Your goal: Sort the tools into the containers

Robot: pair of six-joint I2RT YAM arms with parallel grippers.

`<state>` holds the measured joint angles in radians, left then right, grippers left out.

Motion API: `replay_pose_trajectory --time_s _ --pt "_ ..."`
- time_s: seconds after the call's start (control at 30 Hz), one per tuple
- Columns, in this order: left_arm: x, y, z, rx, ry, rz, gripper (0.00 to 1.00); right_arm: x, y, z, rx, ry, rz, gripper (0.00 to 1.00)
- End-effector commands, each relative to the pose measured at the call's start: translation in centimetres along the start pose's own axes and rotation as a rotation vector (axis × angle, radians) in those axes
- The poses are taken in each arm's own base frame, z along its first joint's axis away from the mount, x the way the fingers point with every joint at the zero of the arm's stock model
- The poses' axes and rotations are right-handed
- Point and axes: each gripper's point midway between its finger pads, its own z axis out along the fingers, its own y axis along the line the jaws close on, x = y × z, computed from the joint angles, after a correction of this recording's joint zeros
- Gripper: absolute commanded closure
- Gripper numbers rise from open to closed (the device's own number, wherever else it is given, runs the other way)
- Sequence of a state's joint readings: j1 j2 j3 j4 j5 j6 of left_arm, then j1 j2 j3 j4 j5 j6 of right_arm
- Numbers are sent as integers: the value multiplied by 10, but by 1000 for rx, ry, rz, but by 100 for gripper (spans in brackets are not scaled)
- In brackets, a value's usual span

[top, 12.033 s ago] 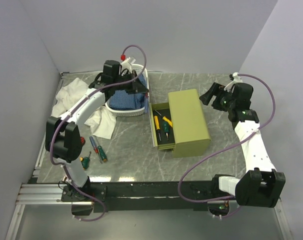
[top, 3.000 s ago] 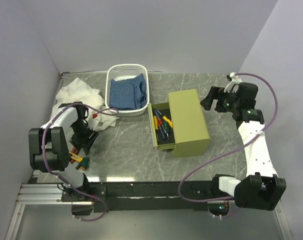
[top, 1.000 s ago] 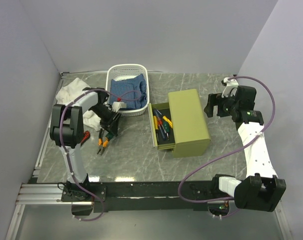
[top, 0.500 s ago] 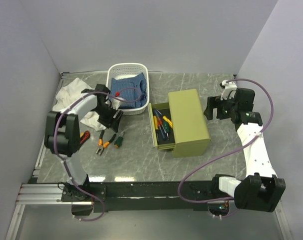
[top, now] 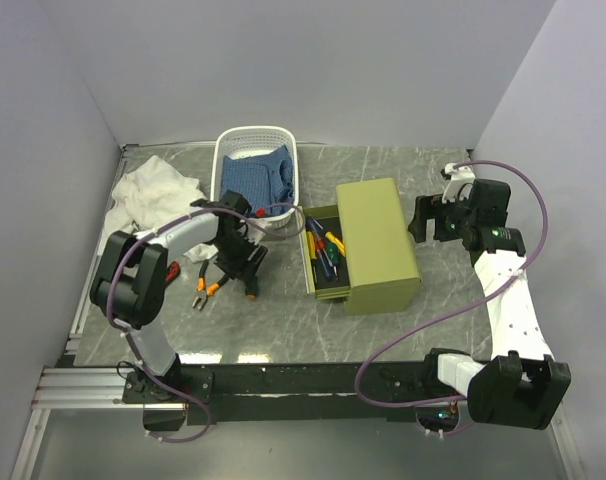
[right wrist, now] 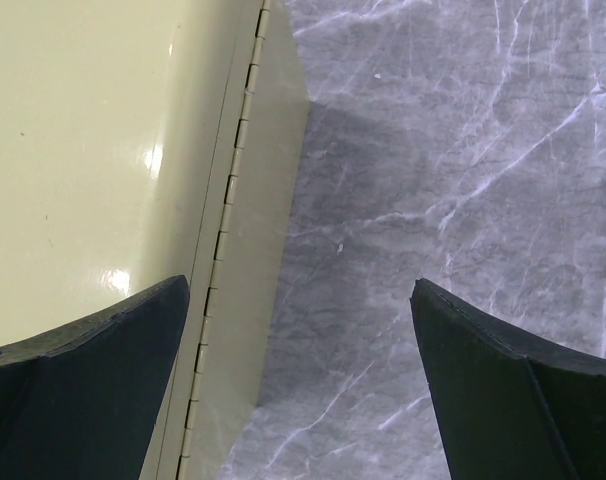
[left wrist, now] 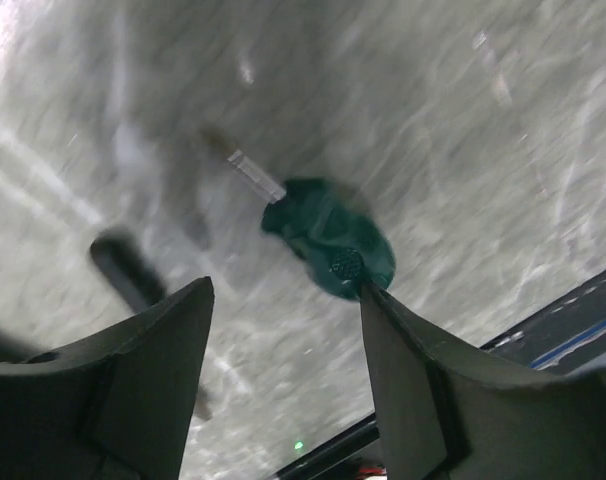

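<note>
On the tabletop [top: 283, 325]: a chest, a basket, a cloth and some loose hand tools lie on gray stone.
Chest [top: 381, 240]: it is green and boxy and sits right of the middle.
Drawer [top: 304, 252]: it is pulled out from the left side of the chest.
Screwdrivers [top: 325, 255]: a few lie in the drawer, side by side, with yellow, blue, red and green handles.
Basket [top: 233, 145]: it is white with holes and sits at the far side, left of the chest.
Blue fabric [top: 258, 180]: it lies in the basket.
Cloth [top: 148, 190]: it is white and lies crumpled at the far left, beside the basket.
Pliers [top: 205, 288]: they have orange and black handles and lie flat on the stone, just left of the left tool.
Left tool [top: 241, 268] [left wrist: 283, 292]: it hangs low over the stone between the pliers and the drawer. Its fingers [left wrist: 133, 400] are spread and grip nothing.
Green screwdriver [left wrist: 330, 250]: it lies flat on the stone under the left tool, between the two fingers. Its metal tip points away from the camera. The end of its handle looks to touch one finger, but the left wrist view is blurry.
Right tool [top: 424, 218] [right wrist: 301, 290]: it is by the right side of the chest. Its fingers [right wrist: 503, 390] are spread wide and hold nothing. Under it are the chest's top edge and bare stone.
</note>
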<state>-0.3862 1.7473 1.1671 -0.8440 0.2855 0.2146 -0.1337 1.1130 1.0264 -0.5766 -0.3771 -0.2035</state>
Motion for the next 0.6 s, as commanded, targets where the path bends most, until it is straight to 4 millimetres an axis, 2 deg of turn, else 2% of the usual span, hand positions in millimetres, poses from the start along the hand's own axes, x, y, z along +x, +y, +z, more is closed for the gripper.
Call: replay_pose_trajectory --time_s 0.0,0.17,0.27,0.33,0.43,0.47,0.5,0.57 --pt "-27 -8 13 -8 -25 -77 34 -15 -3 -8 16 -56 -33 0" --pt "-28 -20 32 -16 20 -60 35 -5 -2 -11 24 -46 -48 0" --pt "-16 -19 48 -24 83 -85 37 -2 -1 -13 27 -51 -53 0" --pt "-11 -19 52 -22 104 -93 40 -1 -1 -14 32 -56 -55 0" --pt "-15 -23 46 -4 85 -96 53 2 -1 -16 36 -55 -62 0" --pt "-21 -26 36 -1 49 -87 60 4 -1 -15 37 -52 -64 0" --pt "-25 -26 30 2 28 -89 63 4 -2 -16 43 -54 -66 0" --pt "-37 -37 9 47 -33 -80 79 5 -2 -16 45 -52 -72 0"
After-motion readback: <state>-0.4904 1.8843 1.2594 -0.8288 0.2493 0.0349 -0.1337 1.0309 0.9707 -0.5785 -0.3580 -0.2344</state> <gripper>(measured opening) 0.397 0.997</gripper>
